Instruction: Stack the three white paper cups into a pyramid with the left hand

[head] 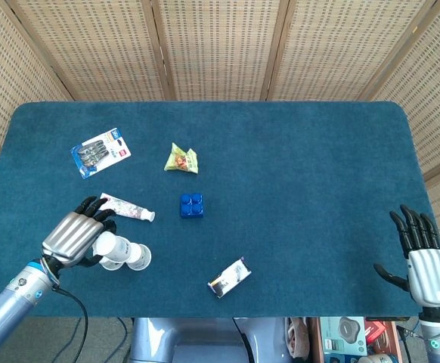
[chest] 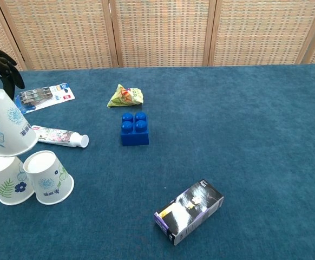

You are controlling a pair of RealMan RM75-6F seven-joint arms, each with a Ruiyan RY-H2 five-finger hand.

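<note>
One paper cup (chest: 6, 123) sits gripped in the left hand (head: 72, 236) fingers (chest: 6, 67), above two cups (chest: 30, 177).

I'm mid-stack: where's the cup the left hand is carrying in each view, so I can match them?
Head view: the carried cup is lower left, under the left hand, just over the two standing cups.
Chest view: the cup is at the left edge, tilted, above those cups.
Shared landmark: the toothpaste tube just behind it.
</note>
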